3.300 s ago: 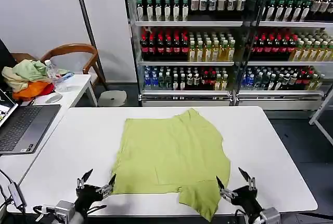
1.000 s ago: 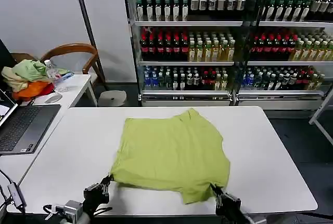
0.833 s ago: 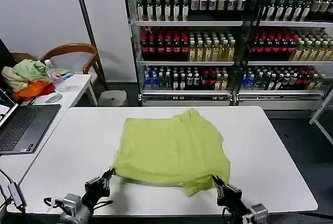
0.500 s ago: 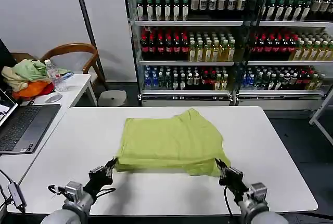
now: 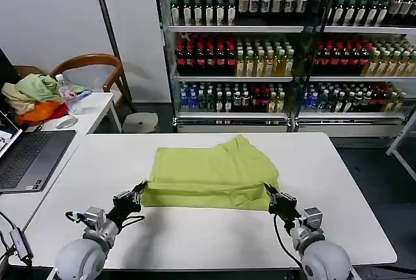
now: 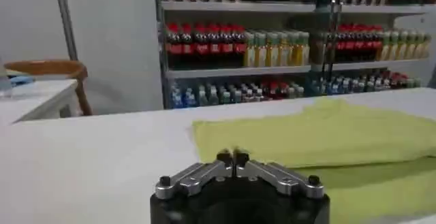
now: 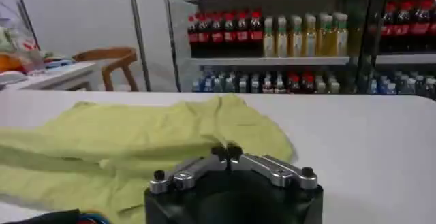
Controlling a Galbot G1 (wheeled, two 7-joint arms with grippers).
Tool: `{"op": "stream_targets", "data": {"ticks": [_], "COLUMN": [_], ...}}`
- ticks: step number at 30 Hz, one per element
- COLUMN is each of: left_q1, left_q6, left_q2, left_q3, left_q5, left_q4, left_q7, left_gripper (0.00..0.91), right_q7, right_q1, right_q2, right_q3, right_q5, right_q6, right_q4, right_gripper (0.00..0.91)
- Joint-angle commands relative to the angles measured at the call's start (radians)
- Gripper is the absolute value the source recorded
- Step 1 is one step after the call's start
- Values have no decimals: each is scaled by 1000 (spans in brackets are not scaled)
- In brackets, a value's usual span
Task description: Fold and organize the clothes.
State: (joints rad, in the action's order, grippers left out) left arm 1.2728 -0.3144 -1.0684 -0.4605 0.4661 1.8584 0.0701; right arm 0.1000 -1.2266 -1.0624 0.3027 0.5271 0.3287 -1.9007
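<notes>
Left tool (image 5: 138,193) sits low at about 7 o'clock on the white worktop (image 5: 195,238), fingers pressed together on the near left corner of the lime-green T-shirt (image 5: 211,173). In the left wrist view the same tool (image 6: 232,157) has its fingertips meeting — the fabric edge itself cannot be made out between them there, though the T-shirt (image 6: 320,137) lies just beyond.

Right tool (image 5: 268,193) is at about 5 o'clock, fingers likewise closed, pinching the near right corner of the garment. The right wrist view shows that tool (image 7: 225,153) with tips together and the T-shirt (image 7: 136,144) spread past it.

The T-shirt lies at the worktop's centre, its near hem lifted and carried toward 12 o'clock over the rest of the cloth, making a doubled band between the two tools. The far part lies flat with a small peak at 12 o'clock.

At 9 o'clock — on an adjoining worktop (image 5: 97,108) — stand an open laptop (image 5: 26,160), a computer mouse (image 5: 66,123), a water bottle (image 5: 66,93) and a heap of pale green, cream and orange garments (image 5: 34,98). Behind these is a wooden chair (image 5: 97,69).

Farthest, from 11 to 2 o'clock, are drinks shelves (image 5: 286,52) stocked with rows of bottles.
</notes>
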Motion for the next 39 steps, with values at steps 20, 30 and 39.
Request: {"op": "stream_targets", "data": {"ticks": [20, 30, 39], "left_q1": [-112, -111, 75], "left_q6": [12, 18, -16], "left_q2": [15, 21, 53], "left_q3": [61, 31, -23], "left_q5": [-41, -48, -40], "left_q4": [-149, -144, 75], "left_q7": [34, 28, -23], "left_gripper": [907, 907, 907], "right_q7": [-1, 37, 52], "right_q1": [125, 136, -14], "right_q2": [-12, -14, 50], "right_q3": [-61, -50, 45], "right_q5": [-27, -32, 4], "right_q6": [0, 5, 24], "right_q4": [159, 150, -66], "right_gripper": [907, 907, 907]}}
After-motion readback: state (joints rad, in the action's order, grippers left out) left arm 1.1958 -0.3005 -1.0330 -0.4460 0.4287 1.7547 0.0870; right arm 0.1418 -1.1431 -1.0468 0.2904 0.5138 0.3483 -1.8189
